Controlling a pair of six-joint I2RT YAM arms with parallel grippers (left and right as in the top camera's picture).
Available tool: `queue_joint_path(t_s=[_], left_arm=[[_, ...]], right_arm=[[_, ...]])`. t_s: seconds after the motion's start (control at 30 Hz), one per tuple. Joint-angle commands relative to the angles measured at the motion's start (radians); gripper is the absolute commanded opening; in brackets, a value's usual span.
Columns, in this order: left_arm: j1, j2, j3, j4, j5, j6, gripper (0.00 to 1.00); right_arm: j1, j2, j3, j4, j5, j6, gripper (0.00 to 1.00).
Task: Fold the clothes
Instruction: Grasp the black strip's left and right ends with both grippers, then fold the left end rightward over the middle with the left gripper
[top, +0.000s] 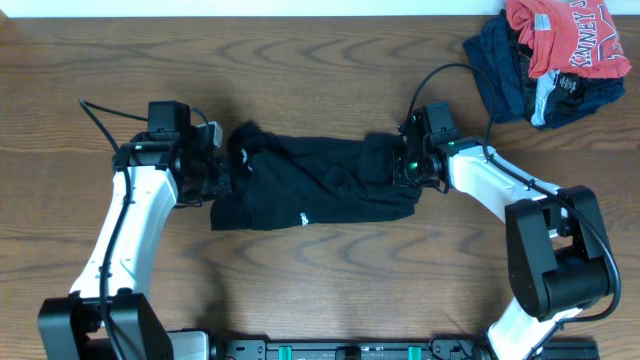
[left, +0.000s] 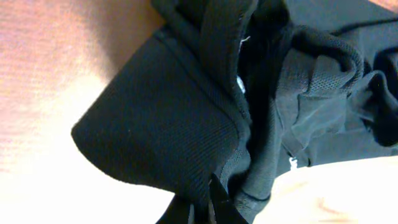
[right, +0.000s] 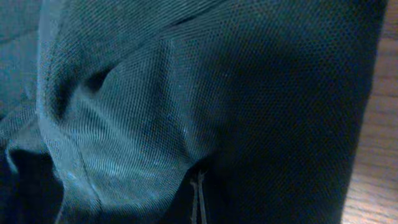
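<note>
So the black shirt (top: 300, 190) is lying in the middle of the table (top: 320, 290), scrunched into a lumpy sideways band, nowhere near flat. The left gripper (top: 218, 172) has its fingers pinched tight on a hem-like edge at the left end. From its wrist camera you can see the cloth bunched right at the tips. The right gripper (top: 398, 165) is clamped on the right end, fingers pressed together with fabric draped all over them. Both arms have hold of the same garment, one at each end.

My read is they're at the spread-it-out stage, before any real fold. If it were me, I'd lift both ends together just enough to let the middle hang. Then I'd pull apart gently until the wrinkles drop out and lay it back down flat. Yank too hard and that thin knit will slip out of a pinch. Lift unevenly and it'll just twist.

I'd also keep the right arm clear of the pile at the far right corner, the red shirt (top: 565, 35) on the navy garments (top: 505, 75).
</note>
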Motion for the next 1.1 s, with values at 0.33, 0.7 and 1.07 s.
queue_joint_path(t_s=[0.33, 0.7, 1.07], left_arm=[[-0.254, -0.032, 0.077, 0.078, -0.025, -0.088, 0.06], [-0.518, -0.028, 0.077, 0.326, -0.025, -0.172, 0.06], [-0.642, 0.042, 0.077, 0.537, -0.025, -0.209, 0.06]], right_arm=[[0.005, 0.121, -0.021, 0.032, -0.013, 0.032, 0.01], [0.005, 0.121, -0.021, 0.033, -0.013, 0.037, 0.01], [0.001, 0.121, -0.021, 0.051, -0.013, 0.05, 0.01]])
